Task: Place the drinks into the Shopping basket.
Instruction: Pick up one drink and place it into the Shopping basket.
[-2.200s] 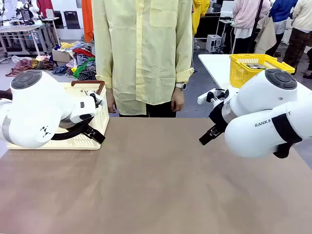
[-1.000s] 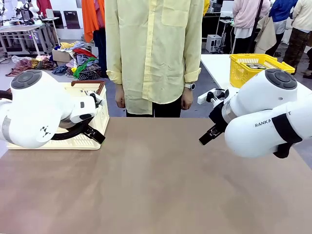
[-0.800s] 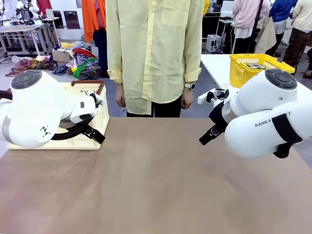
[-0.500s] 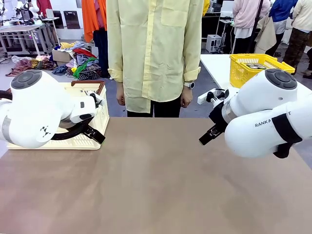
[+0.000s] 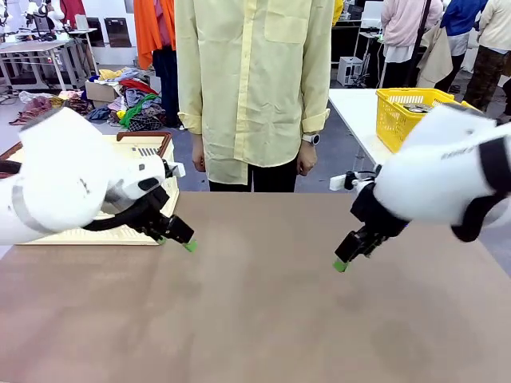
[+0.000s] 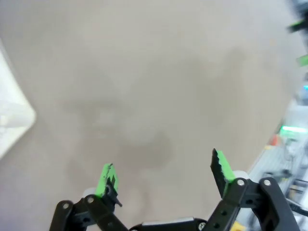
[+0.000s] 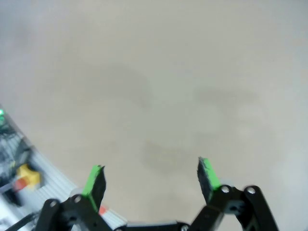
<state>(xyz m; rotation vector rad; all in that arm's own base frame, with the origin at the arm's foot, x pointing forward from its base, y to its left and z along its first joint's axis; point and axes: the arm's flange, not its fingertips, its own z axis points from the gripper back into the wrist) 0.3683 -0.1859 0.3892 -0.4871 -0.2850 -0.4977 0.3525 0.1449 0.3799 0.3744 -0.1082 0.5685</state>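
Shopping basket (image 5: 164,190) sits upright at about 10 o'clock on the table (image 5: 255,319), open top facing up, with the red-brown handle at its far right corner. The near wall I can see runs 9-to-3. The left arm (image 5: 64,179) hides most of it, so I can't call the long axis for sure.

Left gripper (image 5: 177,242) angles down toward 4 o'clock, with its green tips well above the tabletop. The basket lies at 10 o'clock from it, and its near right corner is just beside the fingers. I can't tell whether they touch. In the left wrist view the left gripper (image 6: 164,173) has both fingers spread wide, with nothing between them and bare brown table beyond.

Right gripper (image 5: 343,262) is at 3 o'clock on the table, pointing down toward 7 o'clock, with one green tip showing well above the surface. The basket is well apart from it, far off toward 9 o'clock across the table. In the right wrist view the right gripper (image 7: 150,177) also has its fingers spread wide and holds nothing, with plain table under it.

A person (image 5: 254,80) in a pale yellow shirt stands at 12 o'clock at the far edge, arms hanging at the sides. A yellow mesh basket (image 5: 399,112) sits on another white table off at 2 o'clock.
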